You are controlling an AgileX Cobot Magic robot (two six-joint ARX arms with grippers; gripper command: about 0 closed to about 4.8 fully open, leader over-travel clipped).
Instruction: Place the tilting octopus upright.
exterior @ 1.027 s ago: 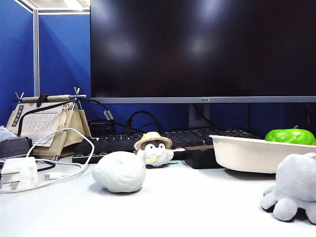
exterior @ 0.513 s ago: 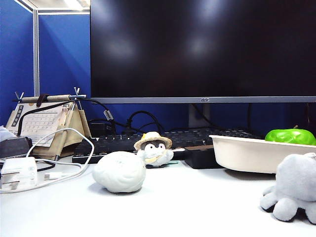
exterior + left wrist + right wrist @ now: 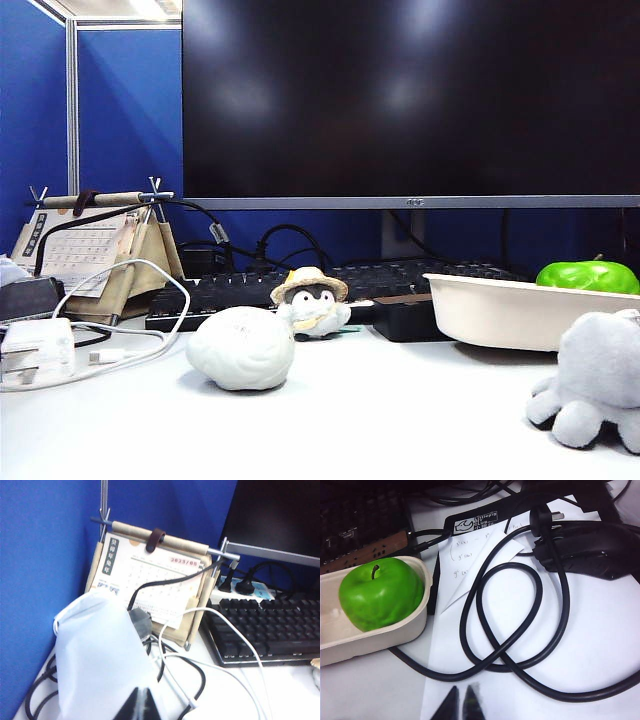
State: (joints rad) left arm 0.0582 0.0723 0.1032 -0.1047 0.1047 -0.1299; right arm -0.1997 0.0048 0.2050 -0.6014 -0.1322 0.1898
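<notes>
Now the octopus (image 3: 597,378) sits upright, far from both tools: left tool (image 3: 141,698) and right tool (image 3: 460,696) are clenched, empty.

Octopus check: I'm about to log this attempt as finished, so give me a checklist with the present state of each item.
1. Octopus upright: ok; it sits on the table with its tentacles down, but the frame's right edge cuts it off.
2. Left gripper empty: ok; shut, holding nothing, over a white bag near the calendar.
3. Right gripper empty: ok; shut, holding nothing, over paper and a black cable.
4. Both arms clear of the octopus: ok; neither shows in the exterior view.
5. Neighbours apart from it: ok; tray and brain-shaped lump don't touch it.
</notes>
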